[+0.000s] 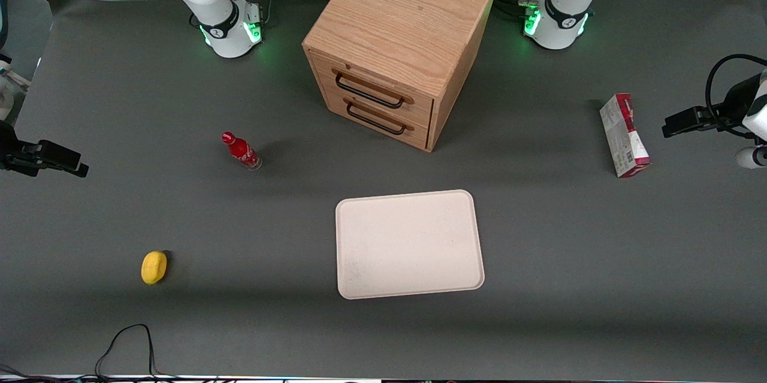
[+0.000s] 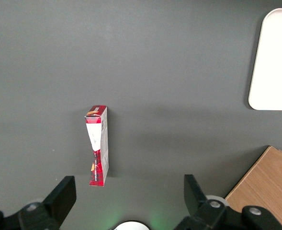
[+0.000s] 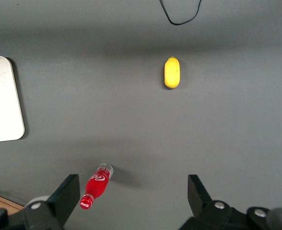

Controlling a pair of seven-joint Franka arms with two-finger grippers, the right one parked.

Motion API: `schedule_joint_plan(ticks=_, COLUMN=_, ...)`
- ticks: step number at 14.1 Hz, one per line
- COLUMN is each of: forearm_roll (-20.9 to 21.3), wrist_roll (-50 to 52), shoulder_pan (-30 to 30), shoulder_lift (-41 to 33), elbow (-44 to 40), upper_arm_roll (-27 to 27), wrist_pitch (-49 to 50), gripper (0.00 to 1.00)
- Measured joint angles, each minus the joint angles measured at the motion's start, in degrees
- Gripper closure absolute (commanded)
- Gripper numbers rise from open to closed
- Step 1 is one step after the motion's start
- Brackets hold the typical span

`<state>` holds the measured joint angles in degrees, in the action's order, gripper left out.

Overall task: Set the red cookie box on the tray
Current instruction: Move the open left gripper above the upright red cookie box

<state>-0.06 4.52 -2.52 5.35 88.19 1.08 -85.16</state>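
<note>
Above red cookie box point(image 2: 97, 146), gripper point(image 2: 129, 194) spread.

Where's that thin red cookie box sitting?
The thin red cookie box stands on the grey table, toward the working arm's end; the open tool hovers above it.

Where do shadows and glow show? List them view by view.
Front view: the wooden drawer cabinet throws a soft shadow toward the working arm's end. Left wrist view: the thin red cookie box, on edge, casts a faint shadow; the open left gripper hovers near it, green glow between its fingers.
</note>
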Motion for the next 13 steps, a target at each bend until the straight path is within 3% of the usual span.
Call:
schedule_joint_plan(ticks=7, forearm_roll=0.13, wrist_roll=-0.45, shoulder_pan=-1.17, shoulder_lift=0.32, elbow=-0.1, upper_arm_roll=-0.68, wrist_pitch=1.95, gripper=0.0)
schedule_joint_plan(ticks=13, forearm_roll=1.32, wrist_roll=-11.73, shoulder_pan=-8.82, shoulder_lift=0.32, elbow=-0.25, upper_arm_roll=-1.05, wrist_pitch=2.58, gripper=0.0)
